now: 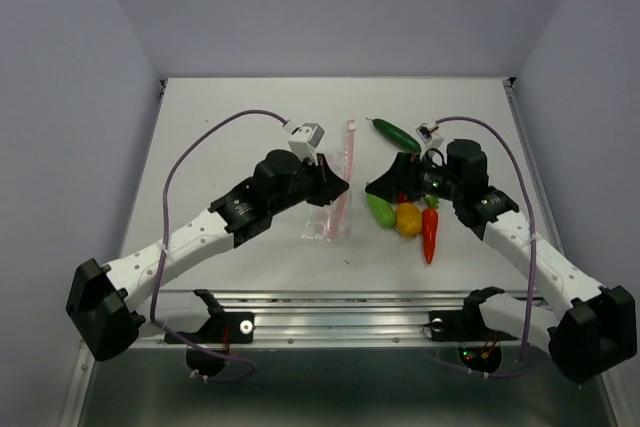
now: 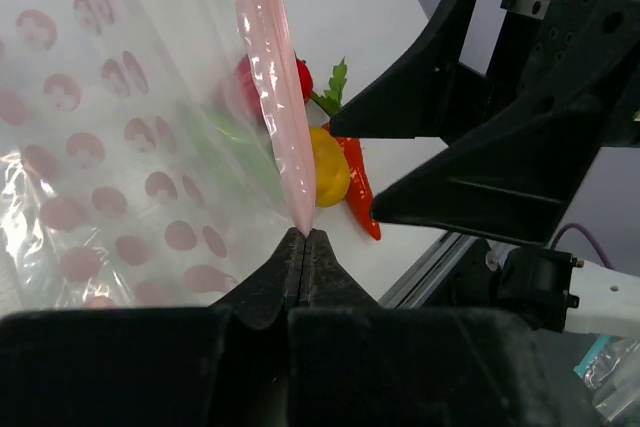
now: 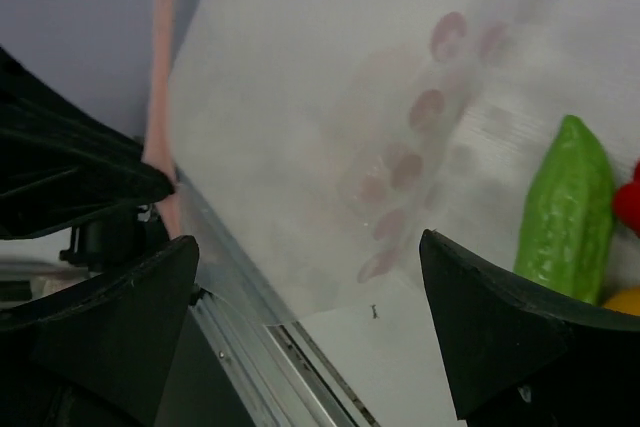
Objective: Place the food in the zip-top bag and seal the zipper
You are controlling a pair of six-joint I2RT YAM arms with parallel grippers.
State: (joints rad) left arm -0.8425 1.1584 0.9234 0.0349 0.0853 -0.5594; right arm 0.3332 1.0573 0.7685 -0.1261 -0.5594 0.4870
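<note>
Bag-opening seemed the step in hand: the left gripper (image 2: 303,243) pinched the zipper (image 2: 272,87) end of the zip-top bag (image 2: 110,147), the right gripper (image 3: 308,247) hung spread at its 3 o'clock beside the food (image 1: 408,217), none yet bagged, so the next move called for parting the zipper.

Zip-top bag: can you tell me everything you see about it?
The zip-top bag is clear, crinkly plastic printed with round pink marks. A pale pink zipper strip runs along its right edge. It is in the middle of the table, and the left end effector is shut on the strip. The toy food sits beside it, not inside.
</note>
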